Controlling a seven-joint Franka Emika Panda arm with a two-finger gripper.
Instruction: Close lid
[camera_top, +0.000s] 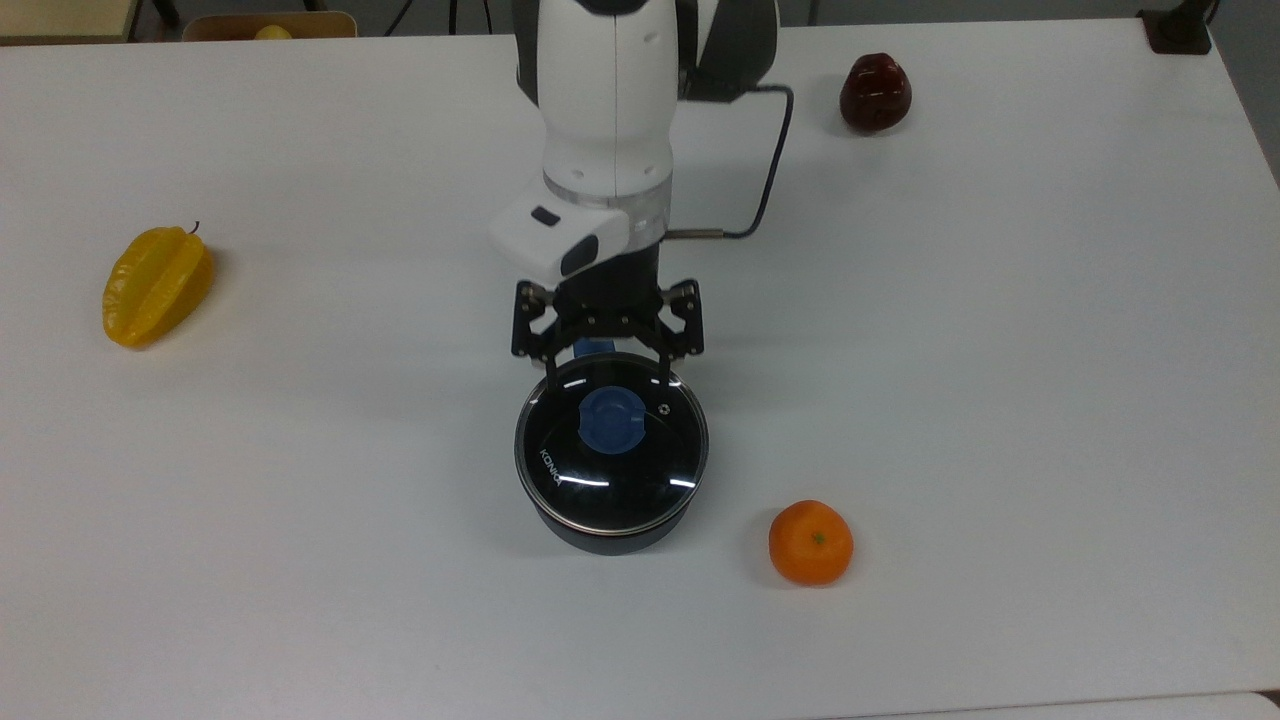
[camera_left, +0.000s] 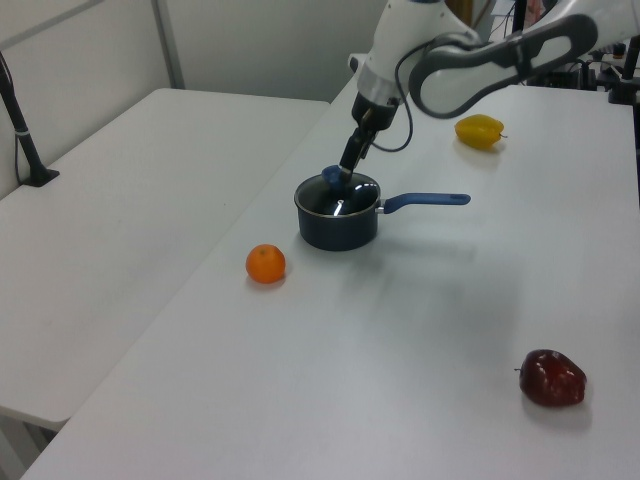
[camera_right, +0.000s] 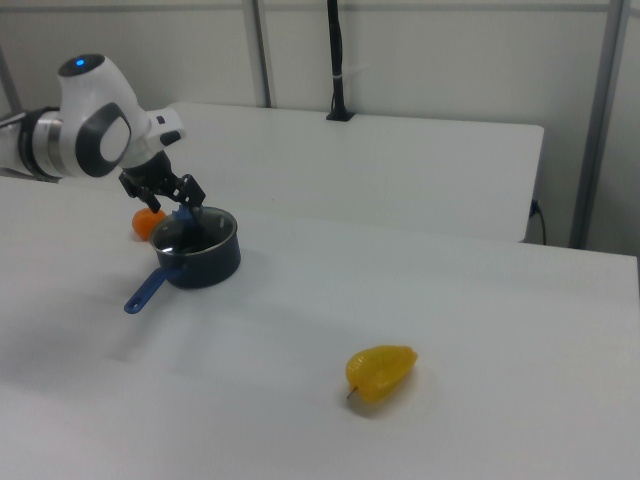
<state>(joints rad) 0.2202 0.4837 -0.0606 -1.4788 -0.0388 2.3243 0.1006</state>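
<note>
The round glass lid (camera_top: 612, 462) with its blue knob (camera_top: 612, 420) and white KONKA lettering lies flat on the dark pot (camera_left: 338, 222), covering it. The pot's blue handle (camera_left: 426, 200) points toward the left view's right. My gripper (camera_top: 609, 368) hangs open just above the lid's far edge, clear of the knob, with nothing between its fingers (camera_top: 553, 372). In the left view the gripper (camera_left: 346, 172) sits right above the knob, and in the right view the gripper (camera_right: 176, 196) hovers over the pot (camera_right: 202, 258).
On the white table (camera_top: 1000, 400) a yellow starfruit (camera_top: 157, 285) lies at the top view's left. A dark red apple (camera_top: 875, 92) sits at the far right, and an orange (camera_top: 811, 542) rests near the pot's front right. A black cable (camera_top: 770, 180) trails from the wrist.
</note>
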